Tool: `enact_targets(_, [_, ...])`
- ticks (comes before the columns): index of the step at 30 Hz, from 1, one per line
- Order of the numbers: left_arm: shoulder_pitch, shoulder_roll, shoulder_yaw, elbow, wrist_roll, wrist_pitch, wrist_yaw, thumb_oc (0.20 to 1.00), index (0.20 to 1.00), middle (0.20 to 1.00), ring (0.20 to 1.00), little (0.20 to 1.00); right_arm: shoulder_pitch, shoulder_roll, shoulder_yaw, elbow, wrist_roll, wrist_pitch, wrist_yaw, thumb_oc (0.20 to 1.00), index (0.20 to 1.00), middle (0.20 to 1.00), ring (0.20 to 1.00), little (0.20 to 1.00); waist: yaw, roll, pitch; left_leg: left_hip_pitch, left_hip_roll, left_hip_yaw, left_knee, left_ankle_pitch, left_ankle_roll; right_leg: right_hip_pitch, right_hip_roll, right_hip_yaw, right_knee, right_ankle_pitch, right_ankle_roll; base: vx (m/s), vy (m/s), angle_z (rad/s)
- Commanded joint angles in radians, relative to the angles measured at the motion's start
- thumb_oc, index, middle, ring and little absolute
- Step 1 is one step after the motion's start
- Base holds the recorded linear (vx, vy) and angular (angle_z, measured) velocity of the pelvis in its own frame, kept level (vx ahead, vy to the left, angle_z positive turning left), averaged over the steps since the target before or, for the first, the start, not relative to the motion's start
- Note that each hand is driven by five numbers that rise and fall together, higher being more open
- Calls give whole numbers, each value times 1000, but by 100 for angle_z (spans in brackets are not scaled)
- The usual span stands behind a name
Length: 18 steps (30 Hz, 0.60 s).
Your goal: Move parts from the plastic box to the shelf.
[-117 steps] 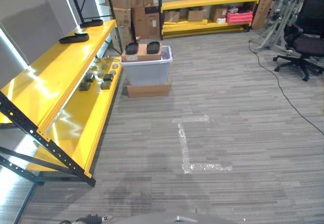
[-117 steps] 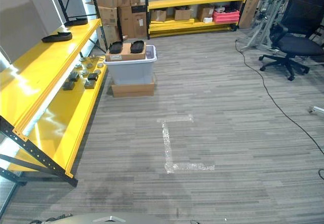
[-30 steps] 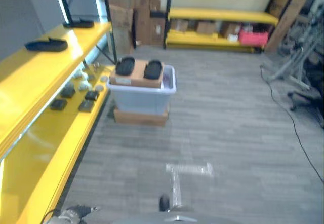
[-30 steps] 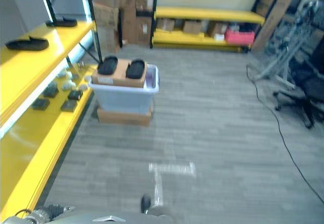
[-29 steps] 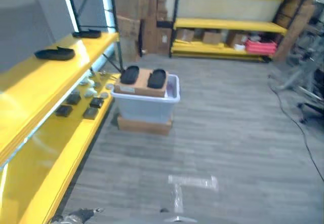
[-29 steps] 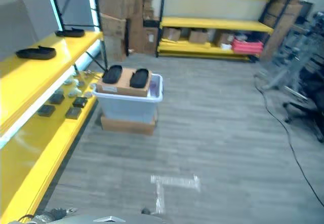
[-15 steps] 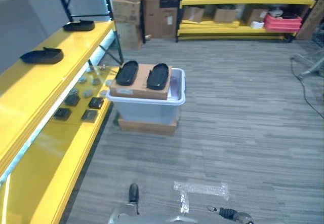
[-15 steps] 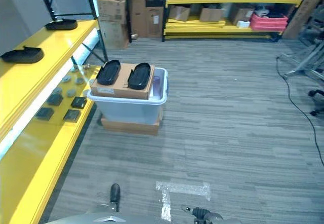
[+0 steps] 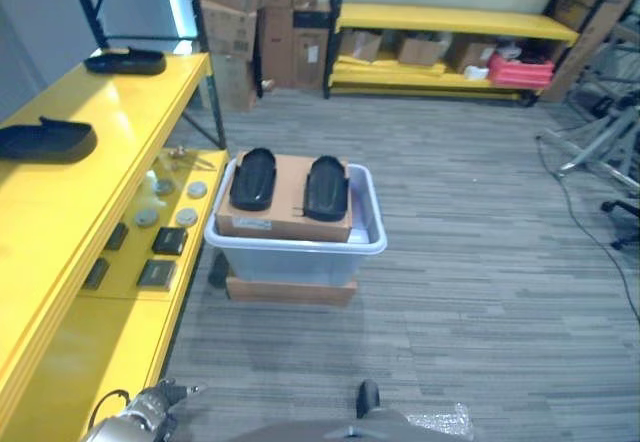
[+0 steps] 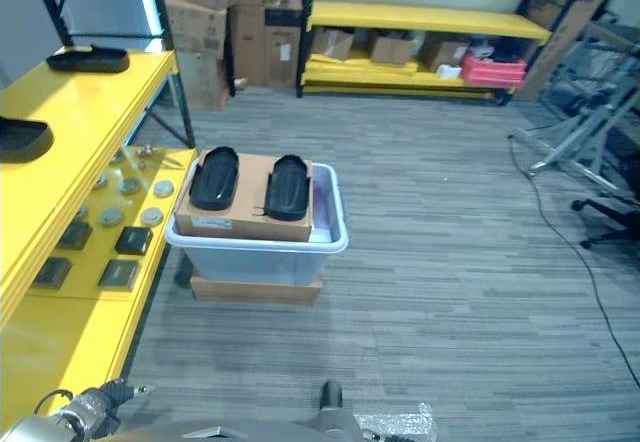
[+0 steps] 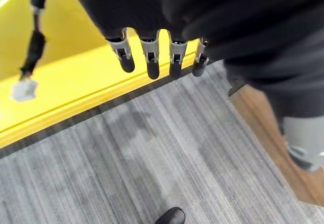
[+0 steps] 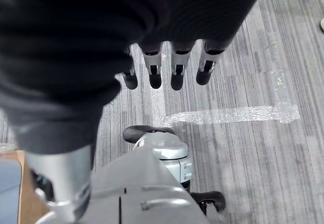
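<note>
The plastic box [image 9: 300, 247] sits at 12 o'clock on a cardboard box on the floor, beside the yellow shelf [image 9: 90, 172] at 9 o'clock. A cardboard box [image 9: 288, 200] in it carries 2 black parts [image 9: 252, 178]. 2 similar parts [image 9: 40, 139] already lie on the shelf's upper level, so the job looks roughly half done. The left hand [image 11: 152, 57] and right hand [image 12: 174, 64] hang with straight fingers, holding nothing.
</note>
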Motion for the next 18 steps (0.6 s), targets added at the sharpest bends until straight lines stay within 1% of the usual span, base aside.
enact_targets(1, [-12, -10, 14, 1, 10, -13, 16, 1000, 1000, 1000, 1000, 1000, -22, 9, -27, 44, -11, -13, 0, 1000, 1000, 1000, 1000, 1000, -5, -1, 21, 65, 127, -19, 1, 51, -91, 88, -27, 6, 45, 40, 11, 121, -258, 64])
enact_targets(2, [-20, -20, 6, -6, 13, -13, 23, 1000, 1000, 1000, 1000, 1000, -23, 11, -24, 52, -15, -10, 1, 1000, 1000, 1000, 1000, 1000, -1, -16, 11, 52, 133, -19, 1, 61, -90, 100, -27, -1, 39, 51, 11, 105, -244, 48])
enact_targets(3, [-18, -23, 6, -11, 15, -11, 29, 1000, 1000, 1000, 1000, 1000, -24, 5, -21, 56, -18, -8, -2, 1000, 1000, 1000, 1000, 1000, -2, -15, 12, 45, 141, -25, 19, 76, -89, 105, -21, -1, 47, 58, 16, 141, -330, 49])
enact_targets(5, [-4, -32, 7, -16, 24, -10, 20, 1000, 1000, 1000, 1000, 1000, -27, -6, -16, 43, -23, -10, -1, 1000, 1000, 1000, 1000, 1000, -2, -21, 27, -3, 146, -31, 134, 88, -108, 114, -28, -21, 56, 67, 23, 116, -241, 44])
enact_targets(6, [-1, -39, 11, -14, 28, -9, 20, 1000, 1000, 1000, 1000, 1000, -36, -18, -18, 33, -17, -12, -3, 1000, 1000, 1000, 1000, 1000, -1, -28, 47, -27, 152, -22, 217, 82, -119, 129, -34, -28, 63, 69, 24, 105, -214, 47])
enact_targets(7, [2, -42, 12, -12, 32, -8, 18, 1000, 1000, 1000, 1000, 1000, -44, -24, -20, 32, -12, -11, -6, 1000, 1000, 1000, 1000, 1000, 2, -35, 64, -52, 145, -28, 272, 77, -127, 137, -39, -28, 65, 71, 22, 74, -143, 48])
enact_targets(8, [2, -42, 12, -12, 32, -8, 18, 1000, 1000, 1000, 1000, 1000, -44, -24, -20, 32, -12, -11, -6, 1000, 1000, 1000, 1000, 1000, 2, -35, 64, -54, 145, -29, 275, 76, -127, 137, -39, -28, 65, 71, 22, 55, -198, 29])
enact_targets(9, [12, -51, 19, 6, 36, -6, 20, 1000, 1000, 1000, 1000, 1000, -73, -47, -20, 21, 3, -11, -17, 1000, 1000, 1000, 1000, 1000, 22, -59, 100, -127, 118, -48, 377, 57, -136, 156, -58, -15, 67, 76, 22, 82, -169, 14])
enact_targets(10, [18, -47, 24, 19, 37, -5, 20, 1000, 1000, 1000, 1000, 1000, -81, -51, -29, 7, 18, -12, -17, 1000, 1000, 1000, 1000, 1000, 22, -62, 102, -135, 148, -32, 327, 53, -125, 162, -57, -6, 58, 73, 24, 139, -175, -2])
enact_targets(11, [36, -46, 35, 29, 38, -3, 18, 1000, 1000, 1000, 1000, 1000, -82, -56, -56, -6, 49, -15, -17, 1000, 1000, 1000, 1000, 1000, 21, -58, 96, -126, 184, -9, 245, 44, -117, 170, -50, -1, 39, 67, 28, 140, -15, -9])
enact_targets(12, [44, -45, 35, 29, 40, -1, 17, 1000, 1000, 1000, 1000, 1000, -83, -68, -83, -30, 77, -22, -23, 1000, 1000, 1000, 1000, 1000, 17, -52, 93, -139, 226, 16, 128, 43, -108, 173, -50, -2, 27, 61, 36, 139, 46, -16])
enact_targets(13, [49, -48, 29, 31, 42, 0, 17, 1000, 1000, 1000, 1000, 1000, -88, -85, -112, -79, 107, -29, -34, 1000, 1000, 1000, 1000, 1000, 8, -38, 95, -155, 246, 29, 42, 55, -110, 176, -50, -6, 18, 55, 40, 148, 71, -10])
enact_targets(14, [49, -47, 19, 34, 43, 0, 17, 1000, 1000, 1000, 1000, 1000, -89, -88, -125, -119, 123, -32, -38, 1000, 1000, 1000, 1000, 1000, -1, -28, 95, -155, 243, 24, 35, 70, -119, 179, -48, -15, 22, 55, 39, 180, 78, 19])
enact_targets(15, [50, -52, 20, 40, 48, -2, 18, 1000, 1000, 1000, 1000, 1000, -92, -84, -142, -154, 137, -34, -42, 1000, 1000, 1000, 1000, 1000, -16, -20, 81, -129, 249, 33, 36, 79, -131, 175, -46, -18, 19, 59, 33, 232, 96, 35])
enact_targets(16, [57, -58, 22, 48, 52, -2, 20, 1000, 1000, 1000, 1000, 1000, -86, -79, -157, -242, 147, -39, -57, 1000, 1000, 1000, 1000, 1000, -32, -10, 67, -108, 248, 48, 11, 83, -135, 183, -40, -18, 4, 56, 26, 167, 76, 19])
enact_targets(17, [57, -58, 22, 48, 52, -3, 20, 1000, 1000, 1000, 1000, 1000, -86, -79, -157, -243, 147, -38, -58, 1000, 1000, 1000, 1000, 1000, -32, -10, 68, -106, 248, 48, 10, 83, -136, 184, -40, -18, 3, 56, 26, 205, 120, -21])
enact_targets(18, [75, -63, 26, 53, 51, -4, 22, 1000, 1000, 1000, 1000, 1000, -55, -55, -179, -394, 150, -44, -69, 1000, 1000, 1000, 1000, 1000, -40, 1, 49, -103, 234, 40, 1, 74, -130, 198, -38, -22, -25, 59, 24, 174, 170, -45])
